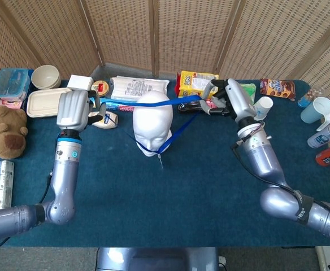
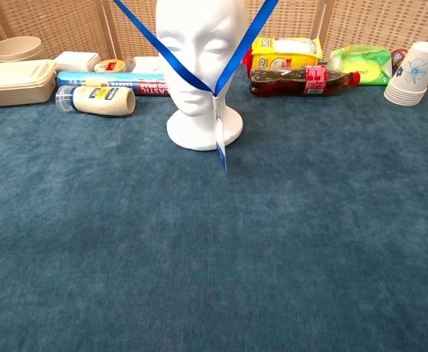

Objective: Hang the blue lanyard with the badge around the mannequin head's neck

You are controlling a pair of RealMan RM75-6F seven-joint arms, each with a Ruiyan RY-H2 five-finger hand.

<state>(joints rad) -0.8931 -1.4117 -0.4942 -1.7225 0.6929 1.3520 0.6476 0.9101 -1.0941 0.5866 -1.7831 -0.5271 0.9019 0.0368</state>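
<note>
Along the top of the head view a row of clutter lines the back of the dark blue felt-covered table [image 1: 170, 192]: a beige lidded food box [image 1: 49, 102] and cream bowl [image 1: 45, 77] at upper left, a blue-labelled foil roll box [image 2: 119, 82] and a lying white mayonnaise bottle [image 2: 97, 100] just behind and left of the white foam mannequin head [image 1: 152, 122], a dark cola bottle with a red label [image 2: 302, 79] lying to its right, a yellow snack bag [image 1: 198, 83] behind that, and a stack of white paper cups [image 2: 412, 73] to the right of the cola bottle. A brown plush bear [image 1: 5, 130] sits at far left.

The mannequin head stands upright at centre, facing the bottom of the frame. The blue lanyard [image 1: 179, 130] stretches left to right across the back of it, its two runs meeting in a V under the chin. The white badge [image 2: 220, 136] hangs there edge-on, long axis vertical, in front of the base.

The left hand [image 1: 74, 109] at centre left and the right hand [image 1: 230, 99] at upper right each grip one end of the loop, fingers curled around the strap.
</note>
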